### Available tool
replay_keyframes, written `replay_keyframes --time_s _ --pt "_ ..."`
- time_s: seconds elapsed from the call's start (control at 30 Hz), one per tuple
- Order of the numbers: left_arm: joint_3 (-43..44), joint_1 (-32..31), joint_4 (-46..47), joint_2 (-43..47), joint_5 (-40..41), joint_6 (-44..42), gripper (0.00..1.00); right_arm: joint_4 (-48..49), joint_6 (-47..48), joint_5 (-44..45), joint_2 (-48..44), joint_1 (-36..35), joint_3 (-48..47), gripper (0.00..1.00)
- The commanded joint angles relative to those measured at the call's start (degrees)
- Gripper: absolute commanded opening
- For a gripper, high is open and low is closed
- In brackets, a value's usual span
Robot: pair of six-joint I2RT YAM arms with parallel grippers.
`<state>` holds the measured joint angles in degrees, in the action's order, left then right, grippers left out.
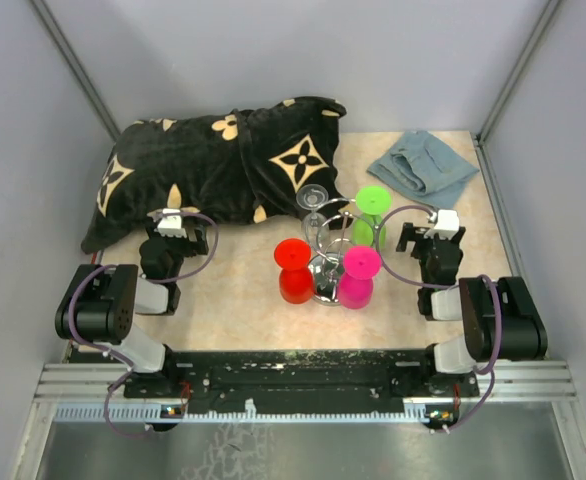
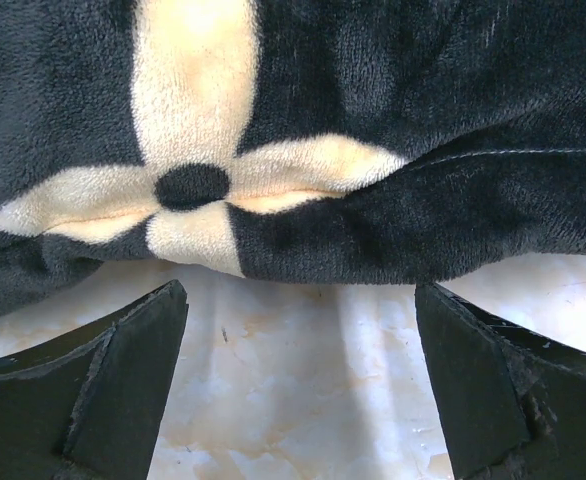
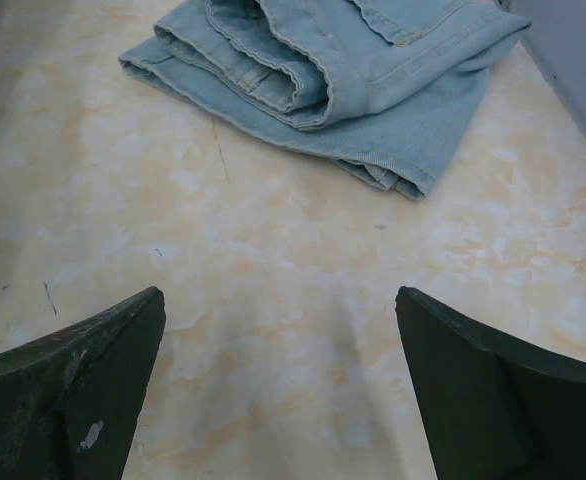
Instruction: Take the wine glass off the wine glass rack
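Grey walls [image 1: 33, 120] boxed in a beige marbled counter [image 1: 233, 300]. A big black blanket [image 1: 223, 165] with cream flower prints lay bunched across the far left of the counter. The two black arms sat at the near edge, the left arm [image 1: 103, 300] folded in by the blanket and the right arm [image 1: 493, 320] folded in on the right side. Folded light-blue jeans [image 1: 423, 168] lay in the far right corner, well apart from the blanket.

The wine glass rack [image 1: 325, 268], shiny silver wire, stood mid-counter between the two arms. Four glasses were still on or against it. The red wine glass [image 1: 295, 270] was at the near left and the pink wine glass [image 1: 358, 277] at the near right, both foot up. The green wine glass [image 1: 372, 215] was at the far right, also foot up. The clear wine glass [image 1: 314, 200] was at the far side, too faint to tell which way up it sat. Whether the glasses hung free or touched the counter could not be told.

The left hand [image 2: 298, 300] was spread wide with nothing between its fingers, low over bare counter, just short of the blanket's edge. The right hand [image 3: 278, 295] was also spread wide and held nothing, over bare counter, with the jeans ahead of it. Neither hand touched the rack or any glass.
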<state>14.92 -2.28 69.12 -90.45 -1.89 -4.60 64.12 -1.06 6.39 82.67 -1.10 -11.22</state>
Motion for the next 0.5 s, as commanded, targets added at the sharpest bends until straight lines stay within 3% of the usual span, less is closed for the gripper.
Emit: replay_keyframes --time_s 0.0,0.47 --pt "-0.6 -0.6 2.9 -0.6 0.2 -0.3 1.0 3.9 0.4 -0.7 0.1 -0.5 0.1 0.98" --pt "-1.1 -0.6 2.6 1.5 -0.1 -0.5 1.0 4.6 -0.5 2.1 -1.4 -0.6 0.9 0.98"
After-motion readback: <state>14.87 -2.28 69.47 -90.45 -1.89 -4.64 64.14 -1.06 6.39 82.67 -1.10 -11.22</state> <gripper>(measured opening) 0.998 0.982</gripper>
